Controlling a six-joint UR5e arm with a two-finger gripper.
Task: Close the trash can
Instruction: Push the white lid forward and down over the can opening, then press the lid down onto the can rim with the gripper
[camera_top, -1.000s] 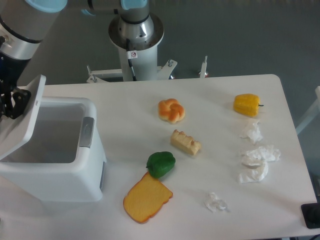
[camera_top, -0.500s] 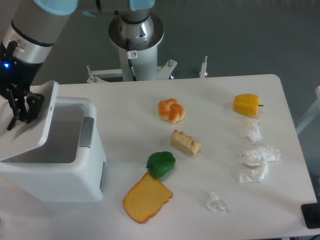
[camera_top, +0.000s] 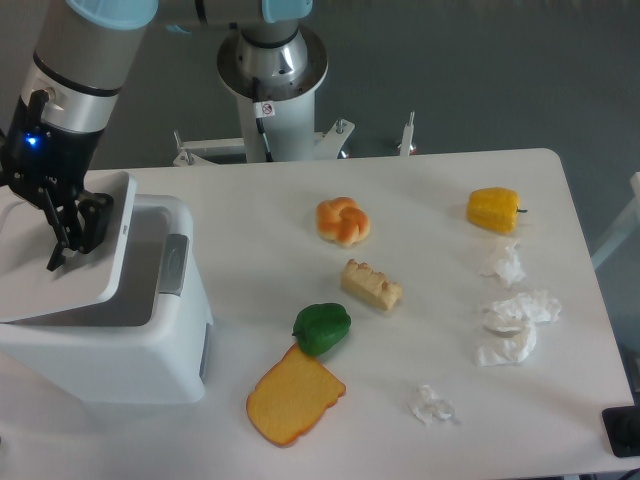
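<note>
The dark fingers (camera_top: 62, 232) of the gripper (camera_top: 72, 228) point down onto the top face of the white lid (camera_top: 68, 262); nothing can be seen held between them, though from this angle I cannot tell for certain whether they are open or closed. They appear to press on the lid, not grasp it. The lid belongs to the trash can (camera_top: 110, 345), the big white bin at the left front of the table (camera_top: 420, 180); it is tilted, its near-right edge low over the opening, a strip of the grey interior open along the right side beside the grey latch tab (camera_top: 172, 265). By my reading the closing push is in hand and well along: the lid is most of the way down but not seated. The next move likely calls for pressing on down and slightly right until the lid lies flat on the rim by the latch, keeping the fingertips on the panel so they do not slip off its edge. Beyond the bin, counted: one twisted orange bun (camera_top: 343, 220), one pale ridged bread piece (camera_top: 372, 285), one green pepper (camera_top: 322, 328), one slice of toast (camera_top: 294, 396), one yellow pepper (camera_top: 494, 209), three crumpled white tissues (camera_top: 515, 325) in a column at the right, and one small clear crumpled wrapper (camera_top: 432, 405). All lie well apart from the bin.
</note>
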